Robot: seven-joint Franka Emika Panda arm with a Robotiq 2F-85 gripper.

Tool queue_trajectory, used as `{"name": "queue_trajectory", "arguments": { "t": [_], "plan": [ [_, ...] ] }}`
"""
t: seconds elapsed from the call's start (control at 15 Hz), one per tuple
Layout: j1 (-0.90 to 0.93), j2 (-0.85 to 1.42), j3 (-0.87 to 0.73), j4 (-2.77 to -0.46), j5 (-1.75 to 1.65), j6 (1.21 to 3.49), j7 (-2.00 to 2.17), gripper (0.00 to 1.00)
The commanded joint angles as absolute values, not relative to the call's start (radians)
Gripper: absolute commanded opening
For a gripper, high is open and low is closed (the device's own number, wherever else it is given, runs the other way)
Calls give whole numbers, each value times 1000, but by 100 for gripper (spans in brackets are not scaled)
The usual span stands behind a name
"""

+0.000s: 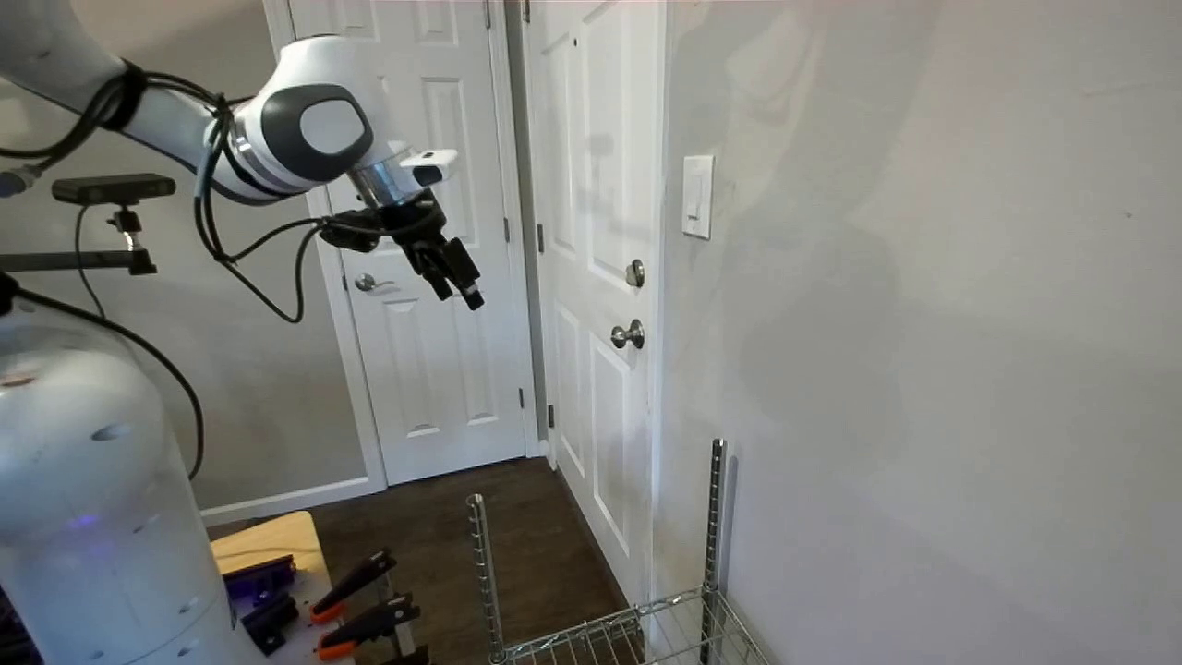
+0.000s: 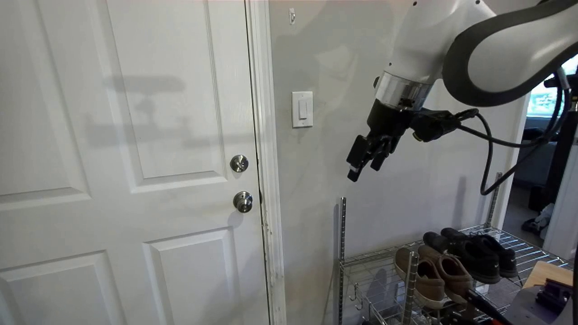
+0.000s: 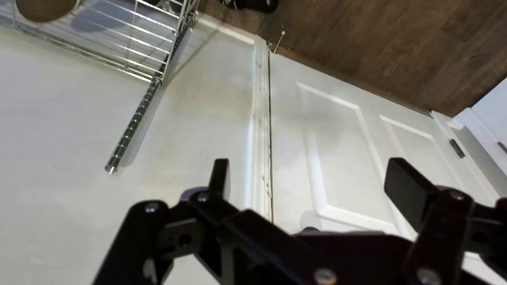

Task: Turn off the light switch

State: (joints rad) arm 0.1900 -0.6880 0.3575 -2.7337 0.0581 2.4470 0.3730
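Since the gripper (image 3: pixel 310 174) holds nothing between wide-set jaws, well apart from the light switch (image 2: pixel 303 109), approach seems in hand, next calling for a rise toward it.

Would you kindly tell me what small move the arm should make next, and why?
I'd probably tilt the gripper upward toward the light switch: its open jaws slant downward in both exterior views, and the wrist view shows floor and door but no switch.
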Motion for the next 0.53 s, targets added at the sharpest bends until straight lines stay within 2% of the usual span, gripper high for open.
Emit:
{"name": "queue_trajectory", "arguments": {
  "t": [0.0, 0.47],
  "plan": [
    [164, -714, 390, -2793, 1, 2594, 385, 100],
    [69, -703, 463, -2773, -79, 2815, 403, 100]
  ]
}}
